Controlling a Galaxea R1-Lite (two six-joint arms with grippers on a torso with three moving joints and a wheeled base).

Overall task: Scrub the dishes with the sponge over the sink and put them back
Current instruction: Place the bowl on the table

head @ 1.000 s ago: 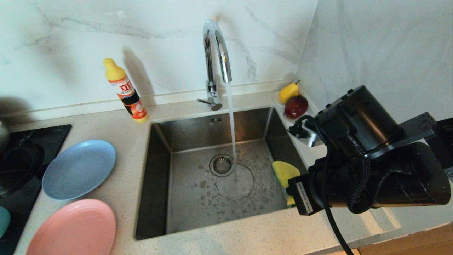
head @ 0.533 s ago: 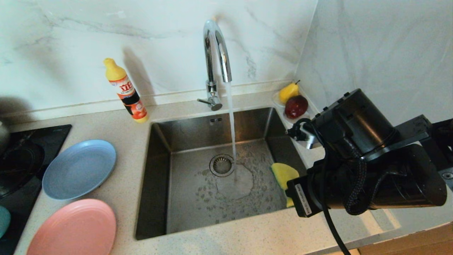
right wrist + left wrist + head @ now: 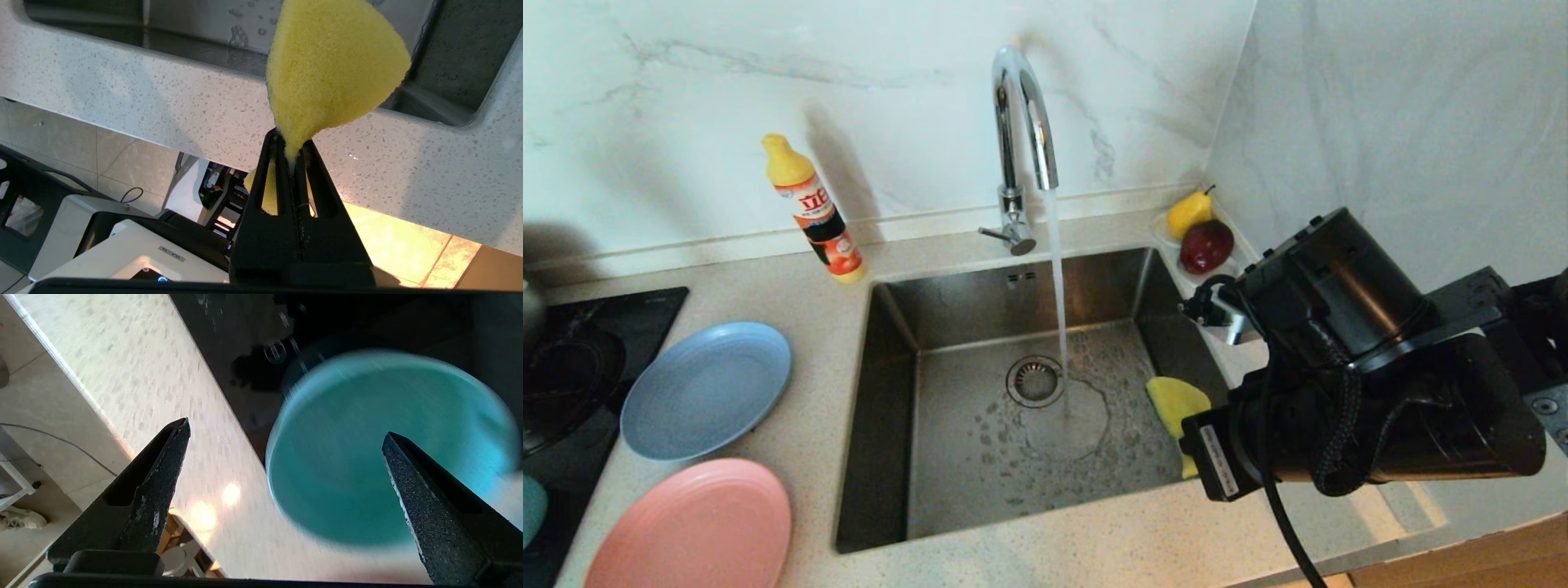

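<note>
- Sponge (image 3: 331, 65): yellow foam, pinched at one end so it fans out past the fingertips; in the head view it shows as a yellow wedge (image 3: 1176, 400) at centre right, over the sink's right-hand edge.
- Right gripper (image 3: 292, 157): fingers clamped together on the sponge; its black arm fills the right side of the head view.
- Sink (image 3: 890, 425): rectangular steel basin, centre of the head view, wet floor, round strainer drain (image 3: 1035, 380) in the middle.
- Tap (image 3: 1021, 122): chrome gooseneck at the back rim, a stream of water falling just right of the drain.
- Grey-blue plate (image 3: 707, 388): on the counter, left of the sink.
- Pink plate (image 3: 694, 527): lower left, just below the grey-blue plate, apart from it.
- Teal bowl (image 3: 380, 449): lying partly on the black stovetop (image 3: 367, 322), partly on the speckled counter (image 3: 143, 375); only a sliver (image 3: 531, 510) shows at the far left edge of the head view.
- Left gripper (image 3: 286, 428): fingers wide apart, holding nothing, hanging above the teal bowl.
- Detergent bottle (image 3: 813, 208): yellow cap, orange label, upper left, near the wall.
- Pear (image 3: 1188, 212) and red fruit (image 3: 1207, 245): touching, on a white saucer in the back right corner.
</note>
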